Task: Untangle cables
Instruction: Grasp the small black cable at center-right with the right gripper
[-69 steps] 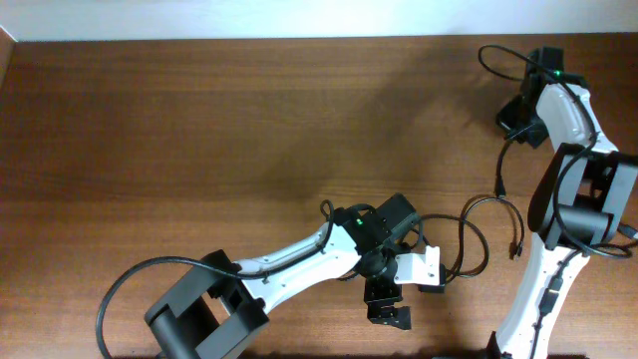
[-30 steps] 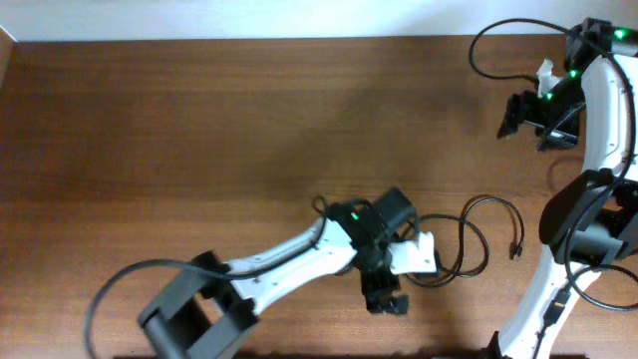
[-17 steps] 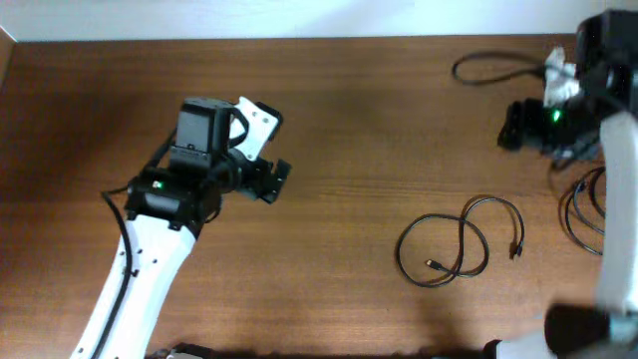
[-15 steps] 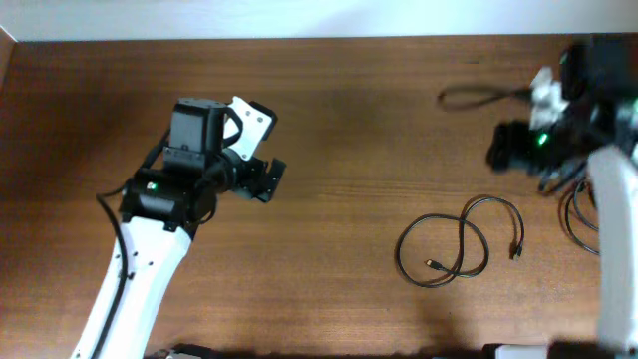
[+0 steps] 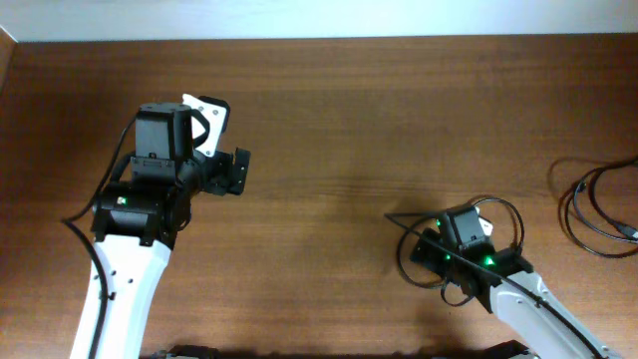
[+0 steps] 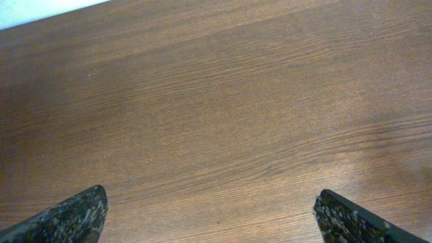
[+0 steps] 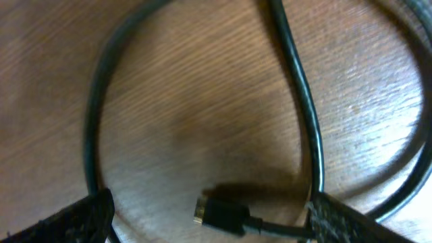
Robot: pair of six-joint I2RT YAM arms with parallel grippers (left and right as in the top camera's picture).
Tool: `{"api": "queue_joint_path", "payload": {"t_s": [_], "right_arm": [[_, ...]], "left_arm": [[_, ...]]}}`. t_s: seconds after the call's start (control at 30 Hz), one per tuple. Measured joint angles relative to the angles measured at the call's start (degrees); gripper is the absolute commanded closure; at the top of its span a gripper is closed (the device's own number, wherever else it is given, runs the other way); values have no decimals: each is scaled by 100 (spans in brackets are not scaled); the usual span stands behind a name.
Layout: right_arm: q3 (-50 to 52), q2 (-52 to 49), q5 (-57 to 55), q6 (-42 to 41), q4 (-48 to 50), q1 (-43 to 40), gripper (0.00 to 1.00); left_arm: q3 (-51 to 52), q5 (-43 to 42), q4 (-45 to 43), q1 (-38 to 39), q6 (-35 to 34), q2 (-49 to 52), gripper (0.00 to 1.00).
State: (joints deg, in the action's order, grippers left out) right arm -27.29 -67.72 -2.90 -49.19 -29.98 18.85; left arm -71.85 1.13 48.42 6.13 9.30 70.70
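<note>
One thin black cable (image 5: 508,209) lies in loose loops at the front right of the table. My right gripper (image 5: 434,261) hangs low over those loops, open. In the right wrist view its gripper (image 7: 212,226) straddles a small plug (image 7: 219,216) with a metal tip, and cable loops (image 7: 307,108) run between and round the fingertips (image 7: 74,219) without being held. A second cable (image 5: 583,214) lies looped at the right edge. My left gripper (image 5: 244,172) is far off at the left, open, over bare wood; the left wrist view shows its gripper (image 6: 209,223) with nothing between the fingers.
The wooden table (image 5: 349,110) ends at a pale wall along the back. My left arm (image 5: 130,259) runs down the left side, and my right arm (image 5: 538,304) comes in from the front right corner.
The right arm has swung from the back right down onto the looped cable at the front, and its jaws have widened. The left arm has moved well left and back, and up. A cable now lies at the right edge.
</note>
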Motion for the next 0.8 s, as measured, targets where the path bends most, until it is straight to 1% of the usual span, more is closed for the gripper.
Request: {"api": "queue_joint_path", "payload": {"t_s": [0.07, 0.1, 0.17, 0.2, 0.27, 0.3, 0.37, 0.4, 0.43, 0.6, 0.63, 0.7, 0.73, 0.8], "right_arm": [[44, 13, -9, -164, 184, 0, 9], [46, 13, -13, -210, 203, 0, 12], [48, 13, -13, -334, 170, 0, 13], [50, 15, -11, -503, 83, 0, 12], [52, 13, -42, -1156, -138, 0, 11], [70, 13, -105, -1550, 52, 0, 11], [68, 17, -177, -1810, 264, 0, 8], [4, 17, -232, -1808, 219, 0, 8], [-146, 17, -319, -1810, -7, 0, 8], [-1453, 24, -813, -1825, -1904, 0, 7], [-1670, 39, -885, -1836, -2387, 0, 5], [-1720, 94, -1143, -2061, -3134, 0, 2], [-1714, 94, -1215, -2140, -3211, 0, 2], [-1523, 120, -1296, -2253, -2876, 44, 2]], "left_arm": [[0, -2, 2, 0, 0, 0, 1], [0, 0, -2, 0, 0, 0, 1], [0, -2, 0, 0, 0, 0, 1], [0, -2, 2, 0, 0, 0, 1], [0, -2, 4, 0, -11, 0, 1], [0, -4, 2, 0, -15, 0, 1], [0, -24, 7, 0, -15, 0, 1], [0, -26, 11, 0, -15, 0, 1], [0, -26, 13, 0, -15, 0, 1], [0, -42, 22, 0, -15, 0, 1], [0, -46, 17, 0, -17, 0, 1], [0, -46, 24, 0, -15, 0, 1], [0, -46, 26, 0, -17, 0, 1], [0, -68, 24, 0, -17, 0, 1]]}}
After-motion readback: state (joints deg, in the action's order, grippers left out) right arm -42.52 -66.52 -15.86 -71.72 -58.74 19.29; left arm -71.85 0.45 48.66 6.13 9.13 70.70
